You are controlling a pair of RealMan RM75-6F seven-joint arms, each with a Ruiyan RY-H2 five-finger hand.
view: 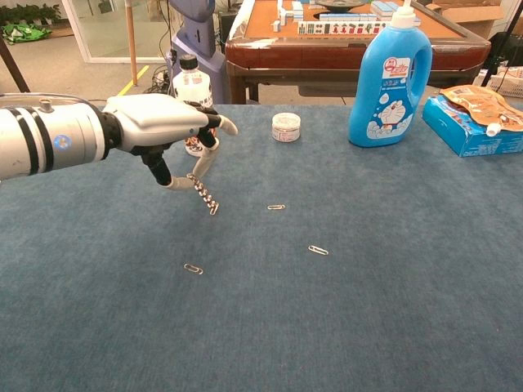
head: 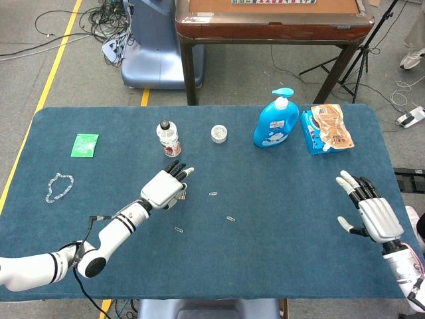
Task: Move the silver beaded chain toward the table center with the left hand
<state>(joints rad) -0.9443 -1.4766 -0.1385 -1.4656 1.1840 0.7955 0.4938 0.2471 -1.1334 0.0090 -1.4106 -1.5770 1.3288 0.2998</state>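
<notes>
One hand (view: 163,131), dangling beaded chain (view: 204,194).

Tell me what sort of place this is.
Probably a robot lab or workshop, not a home: loose cables on a concrete floor with a yellow line, a tripod stand, and a mahjong table behind the blue work table.
</notes>
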